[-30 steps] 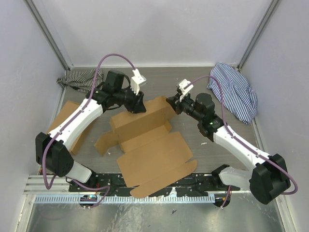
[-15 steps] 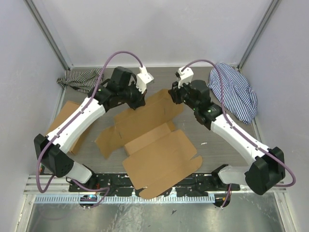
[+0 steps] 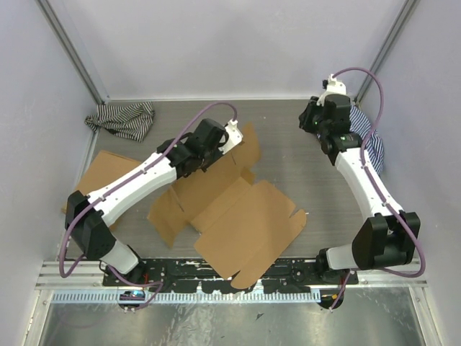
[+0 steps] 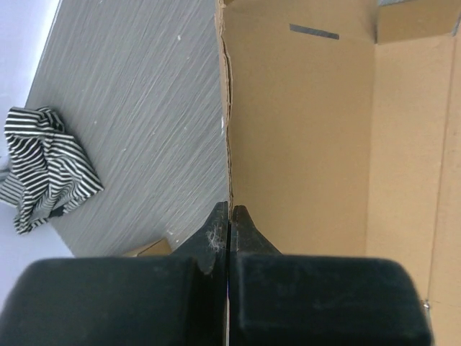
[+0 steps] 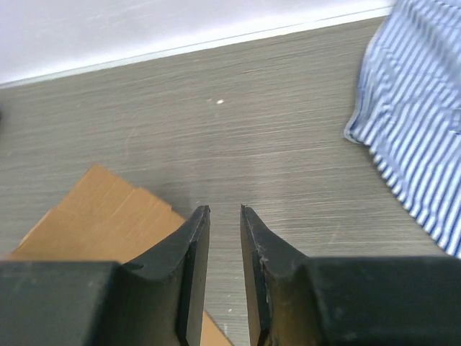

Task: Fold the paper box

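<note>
The paper box (image 3: 245,216) is a brown die-cut cardboard sheet lying mostly open in the middle of the table, with one far panel (image 3: 247,146) tilted up. My left gripper (image 3: 216,153) is shut on the far edge of that panel. In the left wrist view the cardboard edge (image 4: 228,144) runs straight into the closed jaws (image 4: 230,209). My right gripper (image 3: 307,120) is raised at the back right, apart from the box. Its jaws (image 5: 225,210) stand slightly open with nothing between them, and a box corner (image 5: 94,216) lies below to their left.
A second flat brown box (image 3: 101,173) lies at the left under my left arm. A black-and-white striped cloth (image 3: 122,119) sits at the back left corner and shows in the left wrist view (image 4: 43,166). A blue striped cloth (image 3: 371,144) lies at the back right (image 5: 418,122).
My right gripper let go of the box's far panel and moved up to the back right. My left gripper closed on the box, which slid slightly right.
</note>
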Available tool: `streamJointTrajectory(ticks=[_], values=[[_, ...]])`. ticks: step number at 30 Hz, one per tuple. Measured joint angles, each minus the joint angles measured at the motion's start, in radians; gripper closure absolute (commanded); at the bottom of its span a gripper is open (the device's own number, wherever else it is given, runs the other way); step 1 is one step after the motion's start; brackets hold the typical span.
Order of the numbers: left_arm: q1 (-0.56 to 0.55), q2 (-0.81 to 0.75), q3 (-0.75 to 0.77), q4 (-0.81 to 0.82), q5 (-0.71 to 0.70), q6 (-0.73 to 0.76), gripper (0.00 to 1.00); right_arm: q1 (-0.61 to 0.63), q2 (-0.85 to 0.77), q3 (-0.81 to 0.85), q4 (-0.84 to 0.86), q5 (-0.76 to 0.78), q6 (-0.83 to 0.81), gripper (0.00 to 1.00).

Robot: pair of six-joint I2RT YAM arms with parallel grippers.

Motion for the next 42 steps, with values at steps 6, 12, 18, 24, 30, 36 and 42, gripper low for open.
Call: streamJointTrajectory(ticks=[6, 12, 18, 24, 30, 36, 42], values=[[-0.049, 0.003, -0.030, 0.018, -0.142, 0.016, 1.00, 0.034, 0.051, 0.031, -0.014, -0.095, 0.005, 0.70], [-0.146, -0.005, -0.114, 0.107, -0.308, 0.094, 1.00, 0.031, 0.206, 0.084, -0.023, -0.152, 0.015, 0.66], [-0.190, -0.052, -0.174, 0.164, -0.368, 0.140, 1.00, -0.020, 0.328, 0.114, 0.006, -0.304, 0.021, 0.66], [-0.211, -0.072, -0.181, 0.172, -0.378, 0.167, 1.00, -0.092, 0.564, 0.285, 0.117, -0.538, 0.029, 0.71], [-0.234, -0.069, -0.181, 0.175, -0.404, 0.194, 1.00, -0.085, 0.729, 0.359, 0.173, -0.715, 0.049, 0.72], [-0.243, -0.044, -0.181, 0.178, -0.434, 0.202, 1.00, -0.019, 0.730, 0.348, 0.152, -0.789, -0.001, 0.74], [-0.254, -0.016, -0.181, 0.182, -0.472, 0.209, 1.00, 0.016, 0.660, 0.233, 0.140, -0.830, -0.044, 0.75]])
